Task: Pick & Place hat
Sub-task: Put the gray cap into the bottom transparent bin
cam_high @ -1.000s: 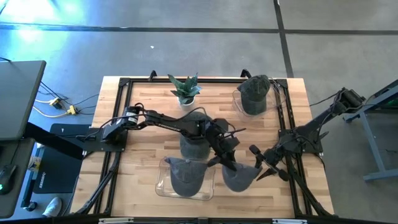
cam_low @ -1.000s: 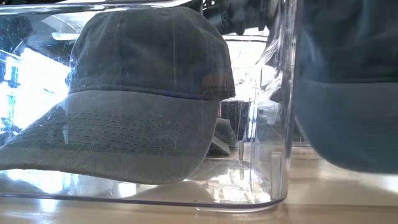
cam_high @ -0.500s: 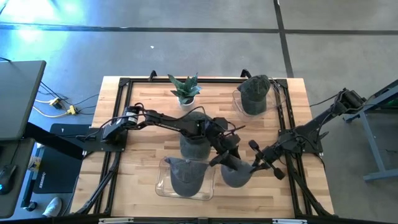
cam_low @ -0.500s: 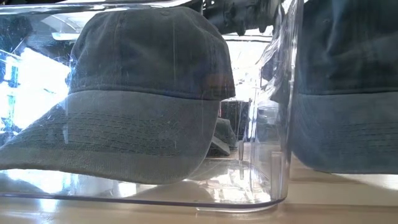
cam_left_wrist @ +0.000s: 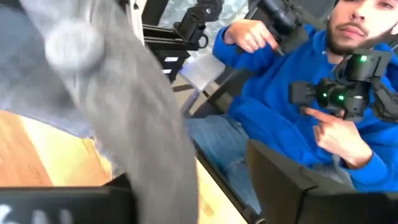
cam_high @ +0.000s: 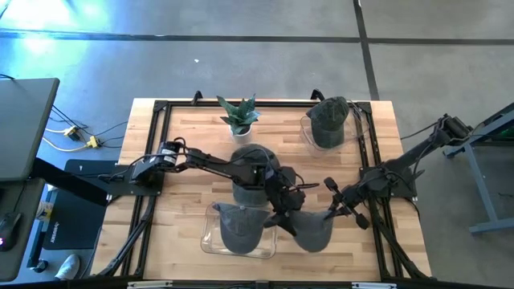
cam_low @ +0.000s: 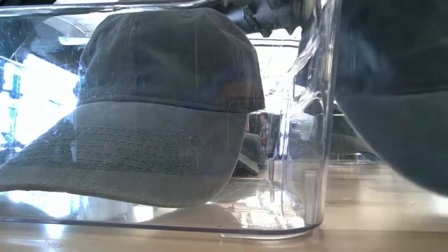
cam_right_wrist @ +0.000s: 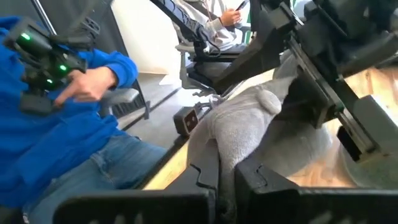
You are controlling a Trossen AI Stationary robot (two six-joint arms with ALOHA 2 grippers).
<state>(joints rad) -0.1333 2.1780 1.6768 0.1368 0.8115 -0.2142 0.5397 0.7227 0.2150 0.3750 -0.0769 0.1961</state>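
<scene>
Since a second earlier, the grey cap (cam_high: 312,233) had shifted from beside the clear tray (cam_high: 210,238) toward the worktop's (cam_high: 185,181) front edge, just right of that tray. Right pincer (cam_high: 332,210) was clamped shut on the cap's fabric; left pincer (cam_high: 281,220) touched its other side, jaws part-spread, grip unclear. Inside the tray sat another cap (cam_low: 164,105). Behind the tray stood a third cap (cam_high: 250,172), then a potted plant (cam_high: 239,115) and a fourth cap (cam_high: 328,120).
</scene>
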